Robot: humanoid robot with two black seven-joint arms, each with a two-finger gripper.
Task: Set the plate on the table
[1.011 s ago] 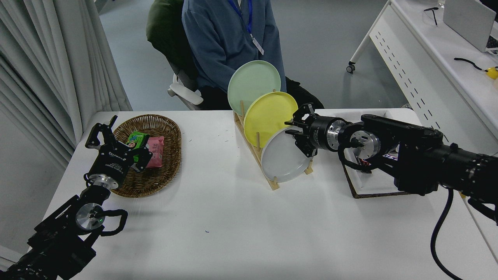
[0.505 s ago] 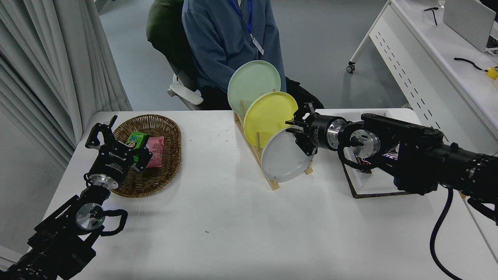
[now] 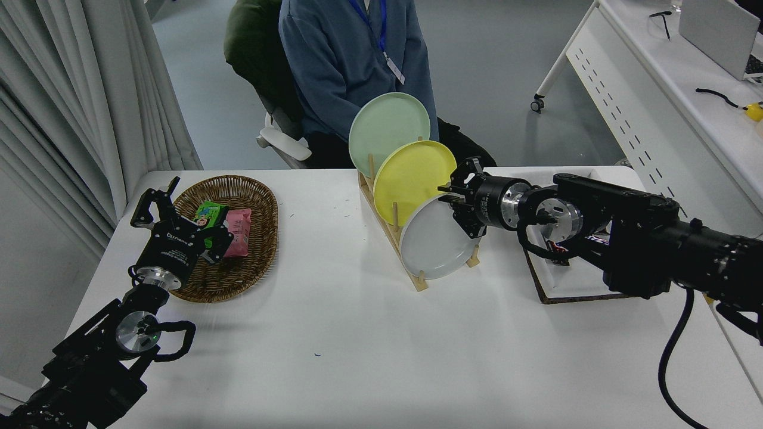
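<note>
You have one view only: a high head camera looking forward and down across the table (image 3: 357, 357), person (image 3: 351, 59) at top centre.

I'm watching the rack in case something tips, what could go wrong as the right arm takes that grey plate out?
The right gripper is at the upper right rim of the grey plate, whose top edge overlaps the yellow plate; a pull could drag that one. The grip looks to be only on the rim, so the plate might slip. The wooden rack could shift.
</note>
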